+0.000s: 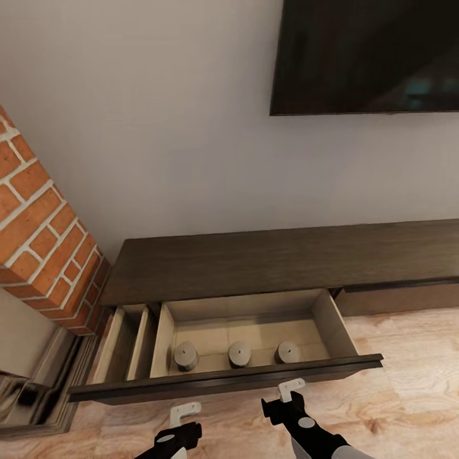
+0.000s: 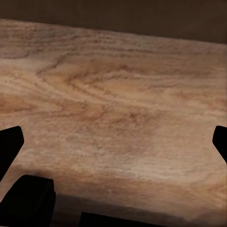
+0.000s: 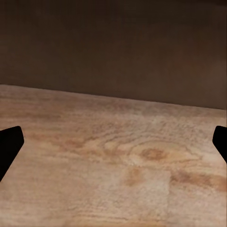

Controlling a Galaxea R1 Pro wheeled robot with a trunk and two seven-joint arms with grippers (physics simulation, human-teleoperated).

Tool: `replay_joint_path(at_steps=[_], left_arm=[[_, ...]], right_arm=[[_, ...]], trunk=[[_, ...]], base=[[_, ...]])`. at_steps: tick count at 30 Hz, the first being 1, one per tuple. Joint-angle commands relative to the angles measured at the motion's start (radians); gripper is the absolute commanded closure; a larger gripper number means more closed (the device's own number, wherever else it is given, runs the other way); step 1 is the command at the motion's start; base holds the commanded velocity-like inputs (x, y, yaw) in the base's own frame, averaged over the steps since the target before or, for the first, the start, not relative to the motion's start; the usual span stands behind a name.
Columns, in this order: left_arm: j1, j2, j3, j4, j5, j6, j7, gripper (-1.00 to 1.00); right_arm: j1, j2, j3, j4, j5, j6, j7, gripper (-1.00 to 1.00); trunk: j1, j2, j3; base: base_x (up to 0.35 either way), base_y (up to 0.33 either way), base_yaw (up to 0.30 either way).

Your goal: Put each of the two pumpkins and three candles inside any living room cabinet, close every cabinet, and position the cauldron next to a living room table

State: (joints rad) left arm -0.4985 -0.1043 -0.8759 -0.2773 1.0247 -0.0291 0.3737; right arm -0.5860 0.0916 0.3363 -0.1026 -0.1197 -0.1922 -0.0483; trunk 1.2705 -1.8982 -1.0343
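- Left gripper and right gripper hang low over the wood floor, just short of the drawer front; both empty, fingers spread wide (wrist views show fingertips at opposite frame edges).
- Cabinet: wide drawer pulled out.
- Three candles stand upright in a row inside it, apart from one another.
- Judgement: candles done. Pumpkins and cauldron still to handle; drawer still to shut.
- Beyond: brick column, dark screen on wall.
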Motion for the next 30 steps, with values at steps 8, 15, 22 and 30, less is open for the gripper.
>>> replay_joint_path(at_steps=[8, 15, 22, 30], left_arm=[[-0.005, 0.000, -0.003, -0.012, -0.001, -0.004, 0.005, -1.00], [-0.029, 0.001, -0.002, -0.010, -0.002, -0.004, 0.010, -1.00], [-0.043, 0.001, -0.003, -0.011, -0.005, -0.003, 0.011, -1.00], [-0.059, 0.002, -0.003, -0.012, -0.006, -0.003, 0.011, -1.00]], right_arm=[[0.000, -0.002, 0.000, 0.000, 0.000, -0.013, 0.001, -1.00], [0.000, -0.003, 0.000, 0.001, 0.000, -0.015, 0.001, -1.00], [0.000, -0.003, -0.002, 0.001, -0.001, -0.015, 0.002, -1.00], [0.000, -0.003, -0.001, 0.000, -0.001, -0.015, 0.002, -1.00]], trunk=[[0.000, 0.000, 0.000], [0.000, 0.000, 0.000], [0.000, 0.000, 0.000], [0.000, 0.000, 0.000]], base=[[0.000, 0.000, 0.021], [0.000, 0.000, 0.000], [0.000, 0.000, 0.000], [0.000, 0.000, 0.000]])
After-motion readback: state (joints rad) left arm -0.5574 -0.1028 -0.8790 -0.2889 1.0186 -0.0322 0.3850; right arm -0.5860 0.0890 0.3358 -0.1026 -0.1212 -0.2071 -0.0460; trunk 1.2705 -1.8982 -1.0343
